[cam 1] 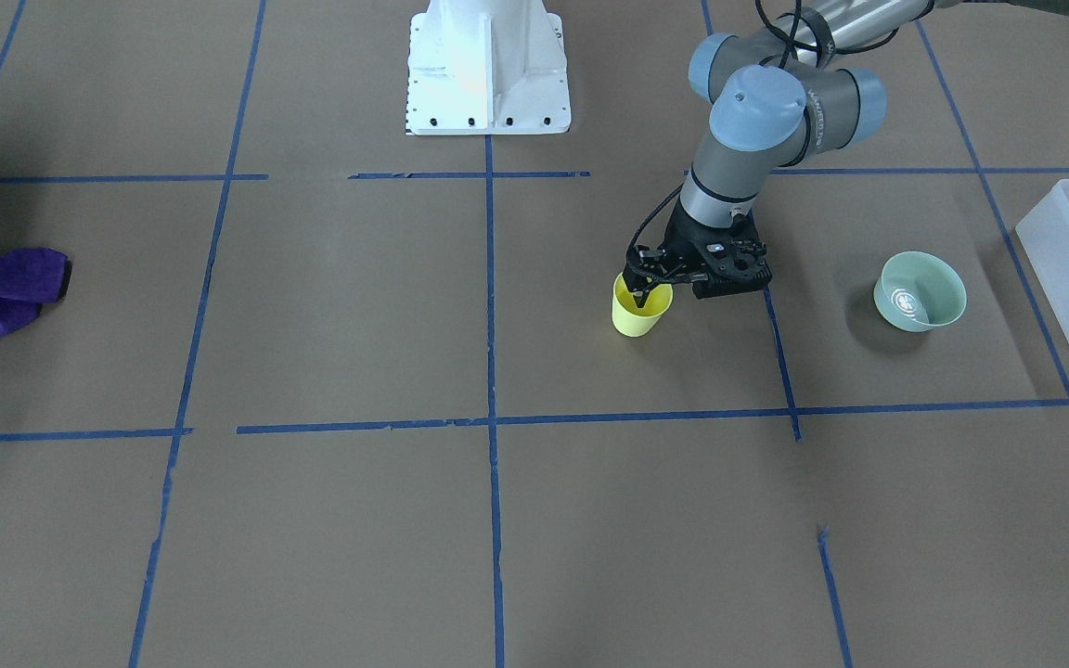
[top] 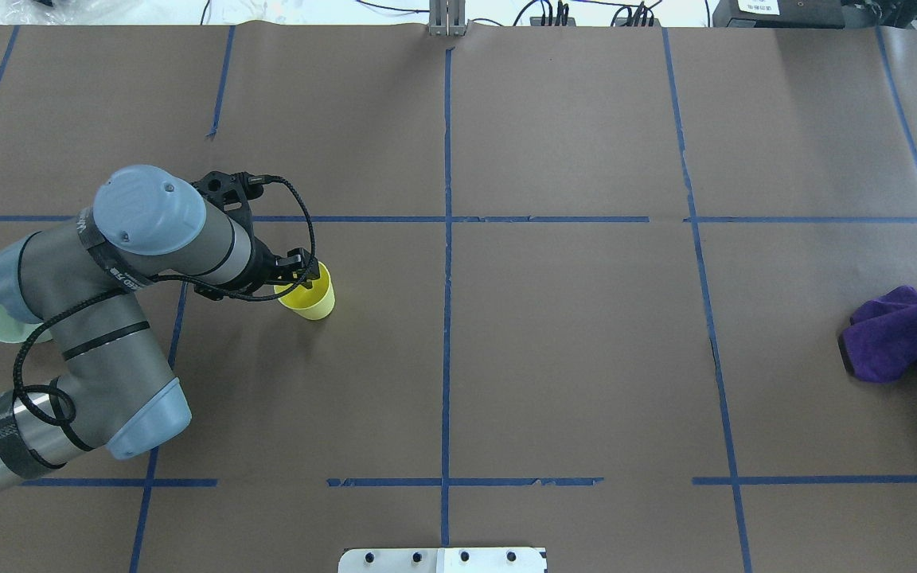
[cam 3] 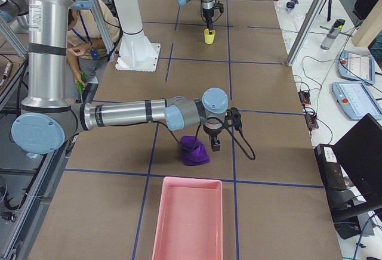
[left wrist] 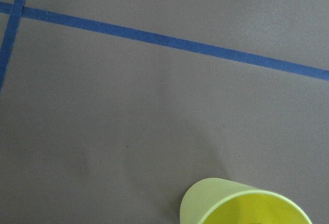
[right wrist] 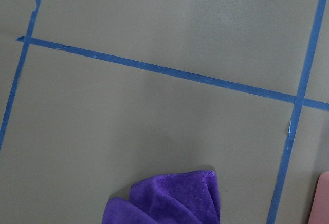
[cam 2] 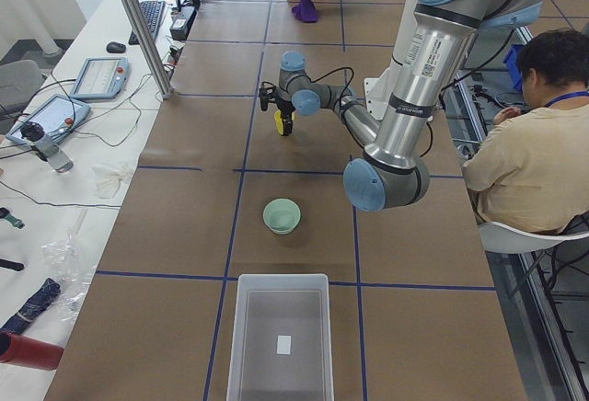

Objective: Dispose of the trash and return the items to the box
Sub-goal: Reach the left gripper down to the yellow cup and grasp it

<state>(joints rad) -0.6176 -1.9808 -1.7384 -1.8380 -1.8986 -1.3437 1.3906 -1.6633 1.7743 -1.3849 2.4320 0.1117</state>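
1. Yellow plastic cup (cam 1: 638,317) stands upright on the left half of the table (cam 1: 358,306). Bowl (cam 1: 920,292) and box (cam 1: 1054,269) lie well apart, farther left.
2. Judged handling: light, thin-walled and smooth, so it is liable to flex or tip. Grip across the rim wall, with one finger inside.
3. Left gripper (cam 1: 643,289) sits at the cup's rim. Whether it pinches the wall cannot be told.
4. Right gripper (cam 3: 213,144) hangs over the purple cloth (cam 3: 194,152), far right. Its spread cannot be told.
5. The cup's lower end is visible.
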